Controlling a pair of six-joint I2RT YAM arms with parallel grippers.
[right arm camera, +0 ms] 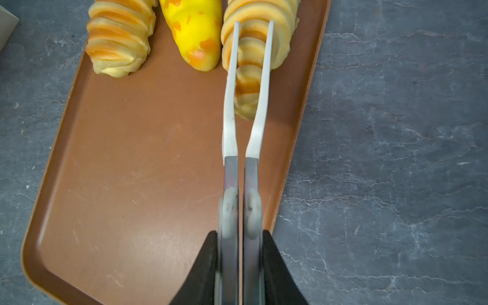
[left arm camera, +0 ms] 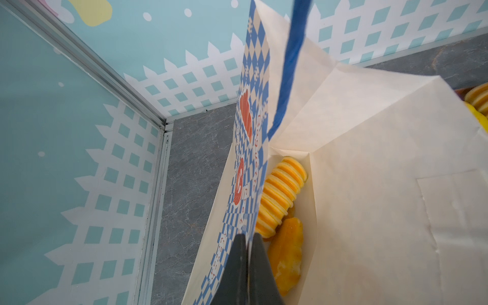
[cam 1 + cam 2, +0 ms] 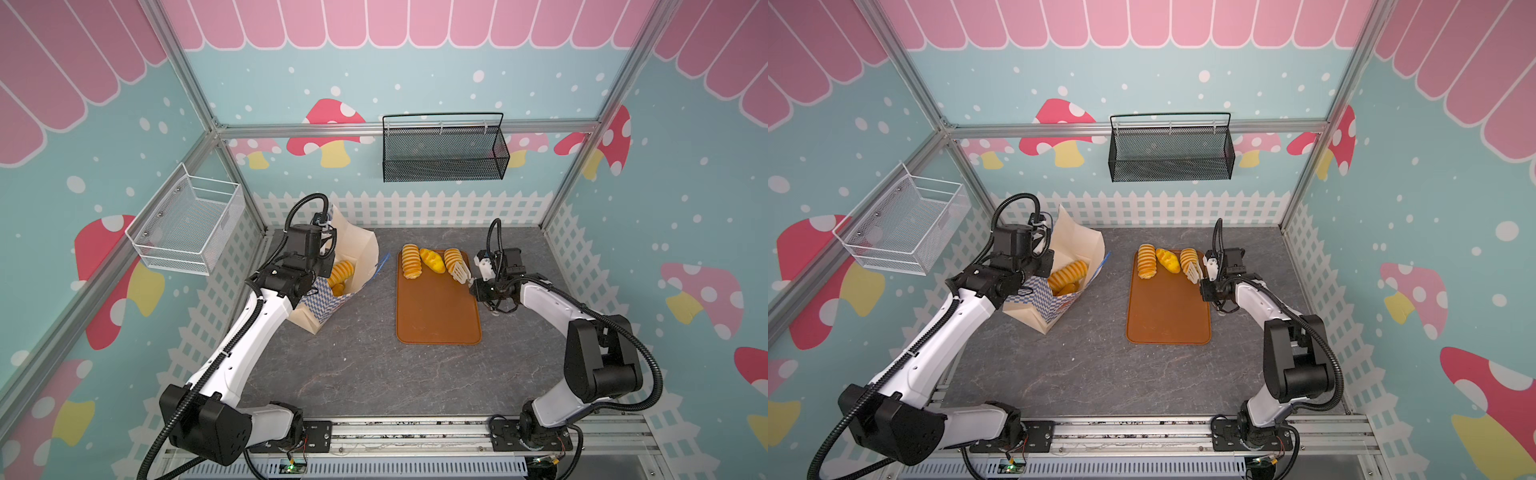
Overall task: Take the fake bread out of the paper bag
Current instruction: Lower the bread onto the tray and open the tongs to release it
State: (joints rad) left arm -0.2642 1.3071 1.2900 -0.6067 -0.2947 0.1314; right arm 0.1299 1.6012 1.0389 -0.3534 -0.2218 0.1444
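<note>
The paper bag [image 3: 359, 249] [image 3: 1079, 243] lies tilted and open at the left. My left gripper [image 2: 248, 237] is shut on its checkered edge [image 2: 253, 105]. Inside lie a ridged piece of fake bread [image 3: 341, 272] [image 3: 1068, 271] [image 2: 281, 192] and a smoother one [image 2: 286, 253]. Three more pieces sit at the far end of the brown tray [image 3: 436, 320] [image 1: 132, 184]: a ridged one [image 1: 120, 37], a yellow one [image 1: 192, 31] and another ridged one [image 3: 451, 258] [image 1: 250, 52]. My right gripper [image 1: 240, 232] [image 3: 473, 283] is opening on white tongs [image 1: 229, 92], whose slightly parted blades straddle that last piece.
A black mesh basket [image 3: 444, 153] hangs on the back wall. On the left wall is a white wire basket [image 3: 187, 220]. The bag's blue cord handle [image 3: 382, 262] [image 2: 290, 66] lies between the bag and the tray. Grey tabletop [image 3: 353, 365] spreads in front.
</note>
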